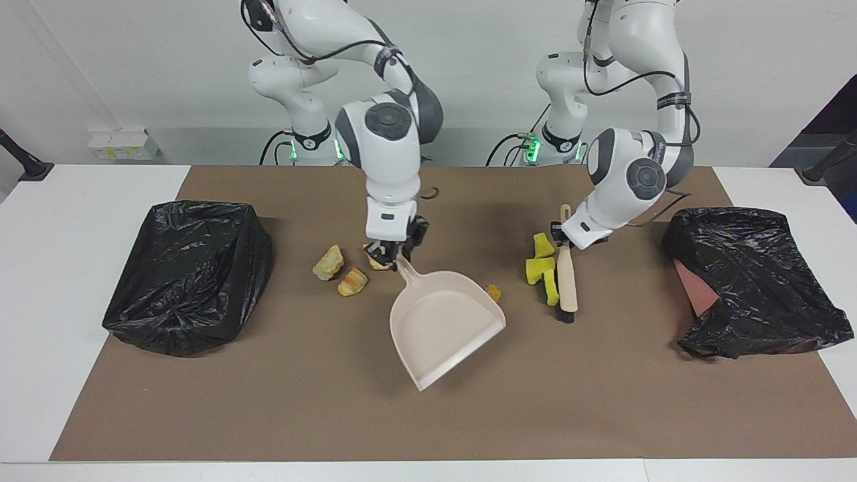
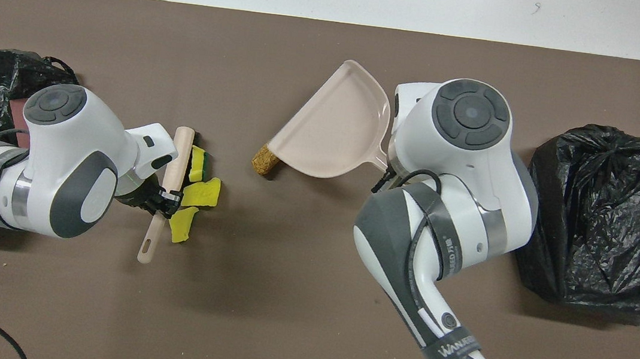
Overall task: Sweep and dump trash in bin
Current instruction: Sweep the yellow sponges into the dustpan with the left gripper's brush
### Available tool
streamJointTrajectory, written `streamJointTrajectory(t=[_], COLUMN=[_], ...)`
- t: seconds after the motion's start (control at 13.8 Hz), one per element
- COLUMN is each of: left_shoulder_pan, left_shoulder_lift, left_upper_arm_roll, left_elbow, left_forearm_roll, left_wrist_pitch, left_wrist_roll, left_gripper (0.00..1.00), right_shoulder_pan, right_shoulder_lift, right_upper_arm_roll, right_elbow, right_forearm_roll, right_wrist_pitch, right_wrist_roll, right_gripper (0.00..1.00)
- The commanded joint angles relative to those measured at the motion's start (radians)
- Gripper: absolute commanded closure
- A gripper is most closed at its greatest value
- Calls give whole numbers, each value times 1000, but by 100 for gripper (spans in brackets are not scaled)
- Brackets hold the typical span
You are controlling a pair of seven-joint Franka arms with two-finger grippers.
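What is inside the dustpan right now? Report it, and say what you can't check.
Nothing: the dustpan shows a bare tray in both views. One tan lump lies outside, at its rim. Whatever is under the pan is covered.

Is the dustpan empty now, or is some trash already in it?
Empty: the dustpan shows only its bare beige inside; one tan lump lies beside its edge.
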Motion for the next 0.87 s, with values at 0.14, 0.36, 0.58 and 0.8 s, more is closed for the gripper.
streamJointTrajectory(t=[0.14,0.36,0.58,0.8], left_shoulder_pan=[-112,-173,-241,-325], left_shoulder_lift=[-17,-20,-23,-26], left_upper_arm_roll=[14,14,14,14], left_elbow=[-36,-37,-37,-31], left_forearm_roll=[-78,-106,-176,-238], left_wrist_pitch=[127,153,172,173], left_wrist_roll=[-145,-200,-208,-245], left_gripper=[100,100,100,100], right_shoulder_pan=[-17,42,45,37], right_shoulder_lift=[12,44,43,35], right_upper_arm_roll=[11,9,9,11], right_elbow=[-84,-96,-119,-148], right_forearm_roll=[-18,-21,-21,-20], right_wrist_pitch=[83,88,95,120], right_wrist_roll=[-353,-357,-347,-332], right_gripper=[100,100,100,100])
